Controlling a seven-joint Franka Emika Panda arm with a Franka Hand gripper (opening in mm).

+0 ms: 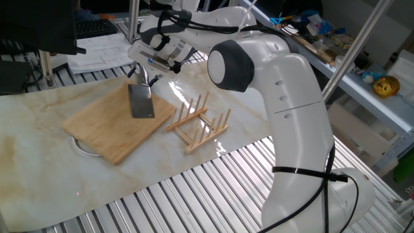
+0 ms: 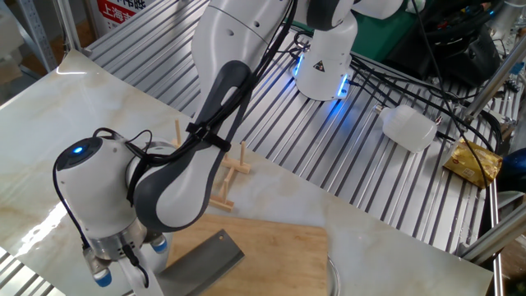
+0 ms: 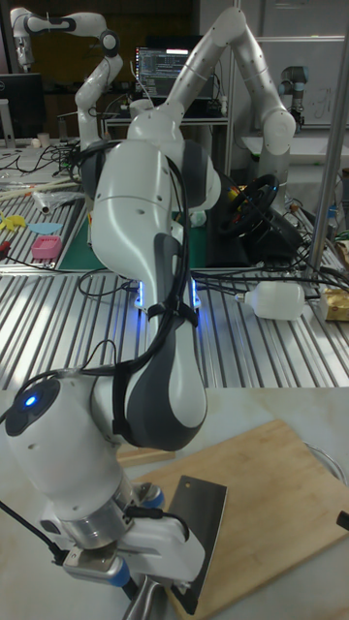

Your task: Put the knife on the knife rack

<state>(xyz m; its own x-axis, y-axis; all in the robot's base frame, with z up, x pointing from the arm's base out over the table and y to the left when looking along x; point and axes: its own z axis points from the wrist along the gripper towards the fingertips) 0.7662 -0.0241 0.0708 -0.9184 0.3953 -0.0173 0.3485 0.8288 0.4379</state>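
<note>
The knife [image 1: 140, 101] lies with its broad grey blade flat on the bamboo board; the blade also shows in the other fixed view [image 2: 202, 261] and the tall view [image 3: 200, 528]. My gripper [image 1: 147, 80] stands over the handle end, pointing down, with its fingers apart on either side of the handle. The wrist blocks the fingertips in the other two views. The knife rack [image 1: 198, 123], light wood with upright pegs, stands just right of the board, and its pegs [image 2: 233, 174] show beyond my arm.
The bamboo cutting board [image 1: 107, 126] lies on the marble top, with a round metal rim [image 1: 83, 146] showing from under its left corner. Slatted metal table surrounds the marble. Papers and a keyboard [image 1: 97, 29] lie behind, and a white bottle [image 2: 408, 126] is far off.
</note>
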